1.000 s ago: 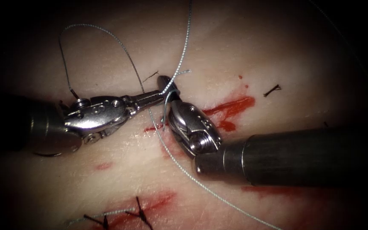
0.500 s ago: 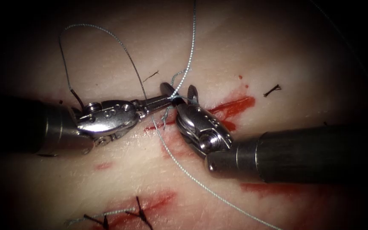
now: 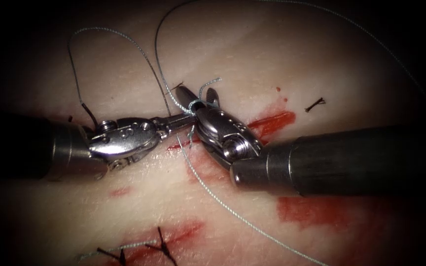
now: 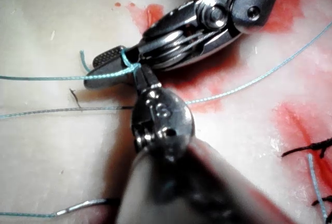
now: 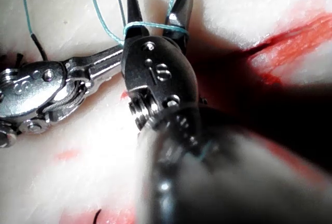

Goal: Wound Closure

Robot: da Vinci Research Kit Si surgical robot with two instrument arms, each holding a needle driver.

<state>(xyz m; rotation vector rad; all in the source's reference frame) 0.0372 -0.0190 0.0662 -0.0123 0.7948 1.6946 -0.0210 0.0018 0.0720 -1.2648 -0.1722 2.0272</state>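
Two end effectors meet over the cut in the tissue (image 3: 124, 221): your right end effector (image 3: 198, 96) stands parted with thread (image 3: 193, 104) looped around its jaws, your left end effector (image 3: 186, 117) clenched on that thread.

The pale blue thread (image 3: 208, 189) is looped around the open jaws of the right tool (image 3: 197, 97) over the cut (image 3: 186, 144) in the tissue (image 3: 252, 54). Long strands are trailed across the tissue's upper and lower parts.
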